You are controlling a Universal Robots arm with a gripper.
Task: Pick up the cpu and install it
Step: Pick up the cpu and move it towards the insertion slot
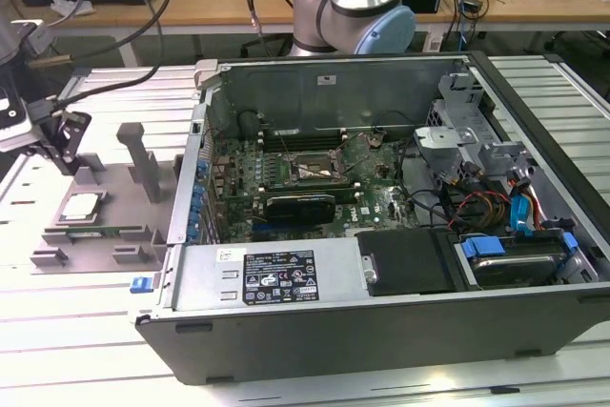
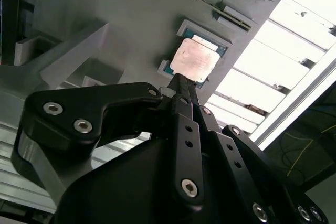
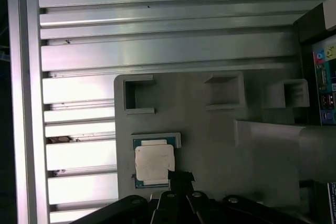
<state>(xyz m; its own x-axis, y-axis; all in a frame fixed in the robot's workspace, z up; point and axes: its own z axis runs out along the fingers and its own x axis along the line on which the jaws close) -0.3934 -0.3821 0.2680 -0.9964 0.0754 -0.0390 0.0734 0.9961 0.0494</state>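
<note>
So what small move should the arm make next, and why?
Probably a small sideways shift to centre the gripper over the cpu. The cpu lies flat in its pocket on the grey holder, not yet picked up, and in both wrist views the gripper points at its edge rather than its middle.

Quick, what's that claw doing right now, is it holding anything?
Gripper: closed, holding nothing; it is right by the cpu, which lies in the grey tray.
</note>
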